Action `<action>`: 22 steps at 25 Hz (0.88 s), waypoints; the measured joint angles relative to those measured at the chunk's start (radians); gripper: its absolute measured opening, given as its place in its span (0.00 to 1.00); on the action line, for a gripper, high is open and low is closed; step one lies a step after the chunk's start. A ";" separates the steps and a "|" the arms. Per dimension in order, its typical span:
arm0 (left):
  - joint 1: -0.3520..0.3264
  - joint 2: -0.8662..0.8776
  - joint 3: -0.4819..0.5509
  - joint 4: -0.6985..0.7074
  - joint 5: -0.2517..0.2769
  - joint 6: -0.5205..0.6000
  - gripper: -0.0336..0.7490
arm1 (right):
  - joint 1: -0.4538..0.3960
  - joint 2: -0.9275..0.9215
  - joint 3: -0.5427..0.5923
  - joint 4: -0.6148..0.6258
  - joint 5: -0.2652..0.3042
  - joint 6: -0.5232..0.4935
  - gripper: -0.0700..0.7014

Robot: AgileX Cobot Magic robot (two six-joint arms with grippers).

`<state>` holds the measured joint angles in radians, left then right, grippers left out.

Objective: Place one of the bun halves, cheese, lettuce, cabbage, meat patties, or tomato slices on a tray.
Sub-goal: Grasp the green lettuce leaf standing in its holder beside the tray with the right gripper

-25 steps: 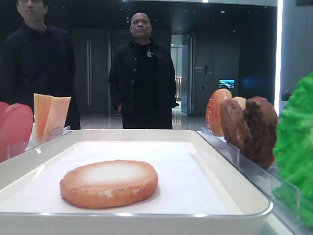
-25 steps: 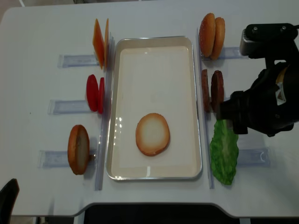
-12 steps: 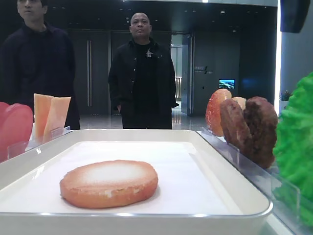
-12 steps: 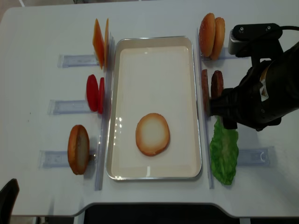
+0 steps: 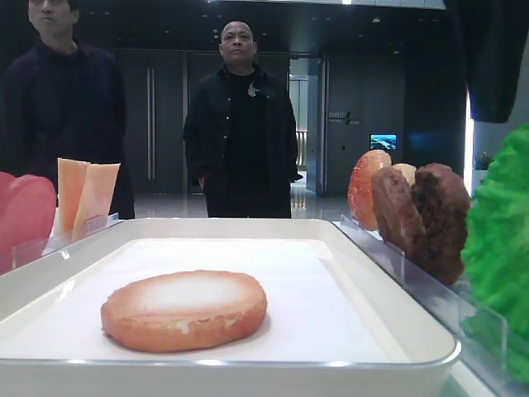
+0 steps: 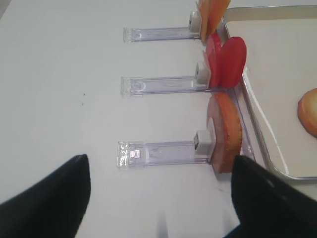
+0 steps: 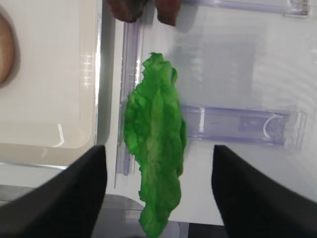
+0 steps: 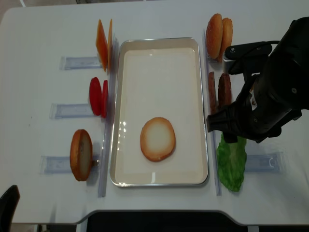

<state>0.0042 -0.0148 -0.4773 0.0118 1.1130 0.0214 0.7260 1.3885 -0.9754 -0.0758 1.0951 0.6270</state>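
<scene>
While the right tool (image 7: 158, 198) hangs spread and empty over the lettuce (image 8: 231, 162) by the bench's near right edge, the left tool (image 6: 161, 198) waits wide apart at the near left corner. One bun half (image 8: 157, 138) lies cut face up in the tray's (image 8: 159, 42) near end. Beyond stand meat patties (image 8: 224, 90), tomato slices (image 8: 98, 96), cheese (image 8: 103, 43), clear racks (image 8: 77, 62), and two men (image 5: 240, 124) watching.
</scene>
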 joint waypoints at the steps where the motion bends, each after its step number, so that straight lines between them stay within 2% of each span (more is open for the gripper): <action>1: 0.000 0.000 0.000 0.000 0.000 0.000 0.93 | 0.000 0.003 0.000 0.000 -0.004 -0.001 0.66; 17: 0.000 0.000 0.000 0.000 0.000 0.000 0.93 | 0.000 0.026 0.000 0.025 -0.009 -0.032 0.66; 19: 0.000 0.000 0.000 0.000 0.000 0.000 0.93 | 0.000 0.026 0.000 0.026 -0.002 -0.032 0.64; 22: 0.000 0.000 0.000 0.000 0.000 0.000 0.93 | 0.000 0.026 0.000 0.027 0.011 -0.032 0.54</action>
<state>0.0039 -0.0148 -0.4773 0.0118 1.1130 0.0214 0.7260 1.4149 -0.9754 -0.0493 1.1063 0.5948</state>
